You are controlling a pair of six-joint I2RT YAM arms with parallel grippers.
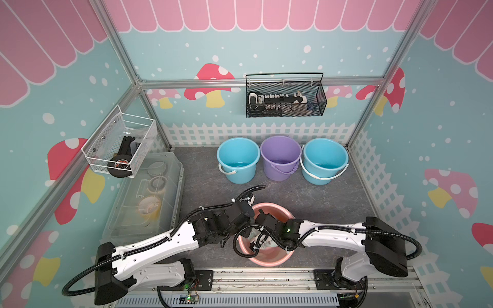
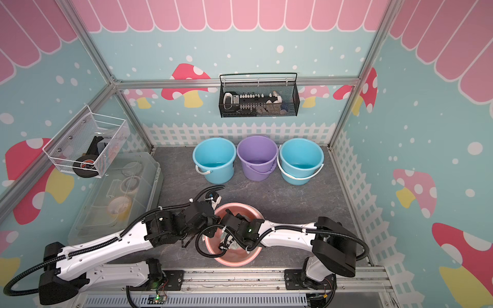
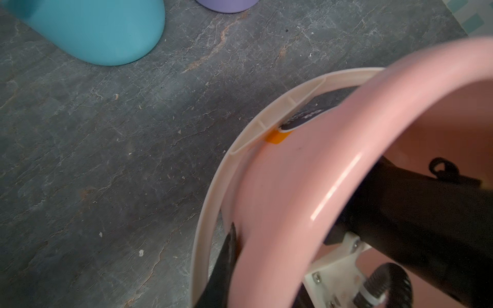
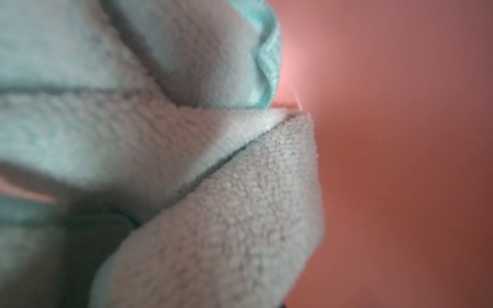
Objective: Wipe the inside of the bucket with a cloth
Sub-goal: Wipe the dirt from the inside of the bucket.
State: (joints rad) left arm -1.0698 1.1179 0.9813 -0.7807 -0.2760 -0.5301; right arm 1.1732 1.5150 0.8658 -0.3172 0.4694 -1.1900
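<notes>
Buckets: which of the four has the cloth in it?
The pink bucket, alone in front, holds the cloth; the two blue buckets and the purple bucket behind show none.

Left gripper sits right on the bucket's rim, handle just outside its fingers. Down in the bucket, the cloth lies bunched straight ahead of the hidden right gripper. Well beyond both grippers stands a row of three buckets; to the left gripper's left, a lidded box.
</notes>
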